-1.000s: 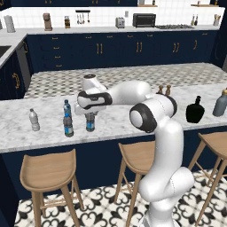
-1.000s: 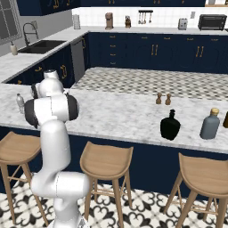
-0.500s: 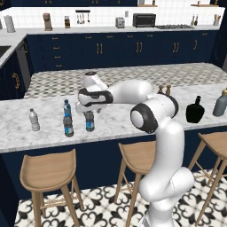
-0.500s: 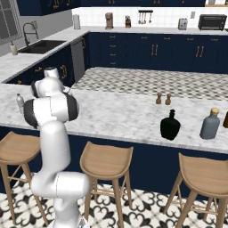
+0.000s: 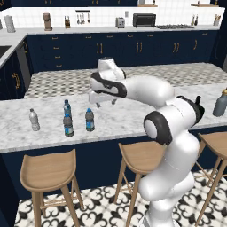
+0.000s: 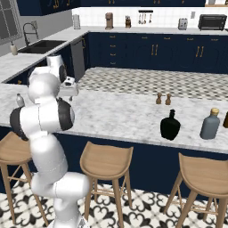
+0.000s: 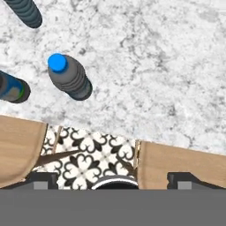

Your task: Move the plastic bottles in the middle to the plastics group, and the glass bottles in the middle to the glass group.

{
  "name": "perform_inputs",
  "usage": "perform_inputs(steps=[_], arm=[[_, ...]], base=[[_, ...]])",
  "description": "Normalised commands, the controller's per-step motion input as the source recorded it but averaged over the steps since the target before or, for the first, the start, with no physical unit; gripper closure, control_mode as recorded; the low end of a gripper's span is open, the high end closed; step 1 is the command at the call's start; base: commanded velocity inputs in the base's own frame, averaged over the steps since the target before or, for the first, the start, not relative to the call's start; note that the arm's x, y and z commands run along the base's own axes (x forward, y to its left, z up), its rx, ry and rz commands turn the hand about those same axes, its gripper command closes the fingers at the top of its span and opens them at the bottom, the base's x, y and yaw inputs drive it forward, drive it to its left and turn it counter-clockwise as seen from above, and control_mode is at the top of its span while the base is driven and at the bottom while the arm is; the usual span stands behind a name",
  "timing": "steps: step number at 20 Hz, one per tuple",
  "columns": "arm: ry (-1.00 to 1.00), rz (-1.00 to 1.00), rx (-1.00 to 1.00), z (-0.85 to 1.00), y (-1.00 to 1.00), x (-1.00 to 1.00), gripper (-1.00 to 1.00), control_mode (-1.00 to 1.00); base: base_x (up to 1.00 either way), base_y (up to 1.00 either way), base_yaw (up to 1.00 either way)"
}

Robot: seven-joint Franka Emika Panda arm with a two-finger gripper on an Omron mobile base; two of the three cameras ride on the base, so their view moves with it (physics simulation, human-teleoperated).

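We see two blue-capped water bottles [image 5: 89, 120] upright on the bench beside the teal bottle [image 5: 68, 125]; the black bottle [image 6: 170, 126] stands well apart.

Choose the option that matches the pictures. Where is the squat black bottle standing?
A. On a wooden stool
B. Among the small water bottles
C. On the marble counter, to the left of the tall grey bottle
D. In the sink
C: in the right base view the squat black bottle stands on the marble counter, left of the tall grey bottle.
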Motion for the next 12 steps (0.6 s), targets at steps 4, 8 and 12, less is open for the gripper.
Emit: perform_inputs(steps=[4,8,12], arm=[[-0.01,0.0,0.12,0.43,-1.0,-1.0,-1.0,-1.0],[0.0,-0.01,0.12,0.41,-1.0,-0.96,-1.0,-1.0],[-0.01,-0.03,0.07,0.34,-0.99,-1.0,-1.0,-1.0]], base=[[0.0,0.0,0.0],[0.0,0.0,0.0],[0.0,0.0,0.0]])
